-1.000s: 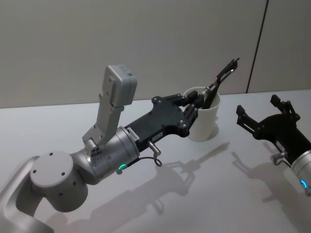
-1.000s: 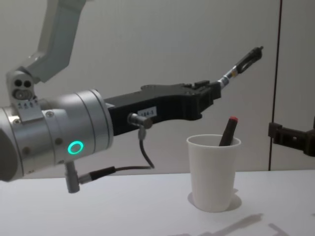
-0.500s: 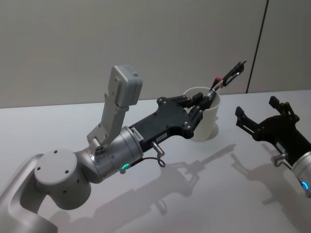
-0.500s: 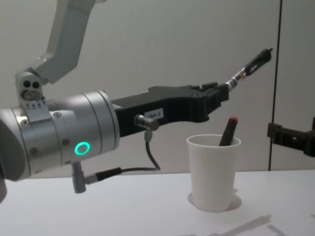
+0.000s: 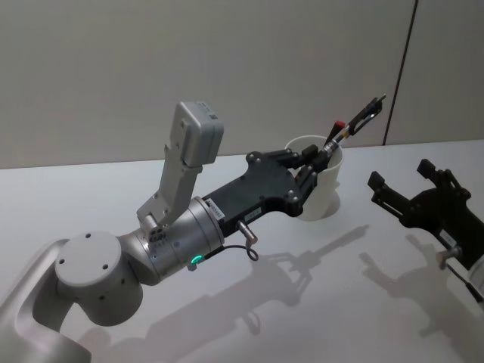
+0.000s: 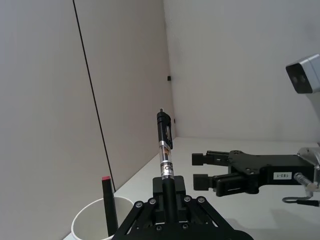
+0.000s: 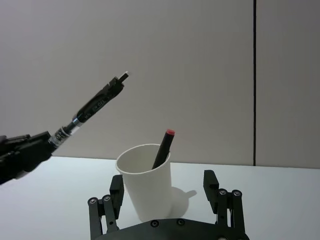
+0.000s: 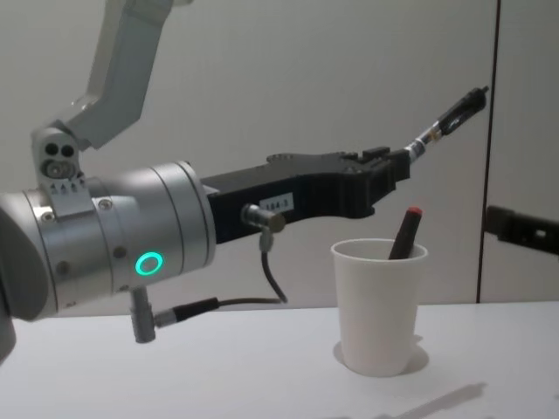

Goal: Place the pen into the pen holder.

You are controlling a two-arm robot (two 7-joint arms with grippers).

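My left gripper (image 5: 318, 155) is shut on the lower end of a black pen (image 5: 355, 121), which slants up and to the right above the pen holder (image 5: 324, 193). The pen holder is a white paper cup standing upright on the table. From the side, the pen (image 8: 447, 119) sits clear above the cup's rim (image 8: 378, 251), with the left gripper (image 8: 397, 163) above and left of it. A dark red-capped pen (image 8: 405, 231) leans inside the cup. To the right of the cup, my right gripper (image 5: 401, 175) hovers open with nothing in it.
The white table (image 5: 91, 197) stretches wide around the cup, with a grey wall behind. A cable loop (image 8: 266, 279) hangs under my left wrist.
The left gripper has moved the pen slightly right, staying at about the same height above the cup's mouth. The right gripper has drawn back to the right.
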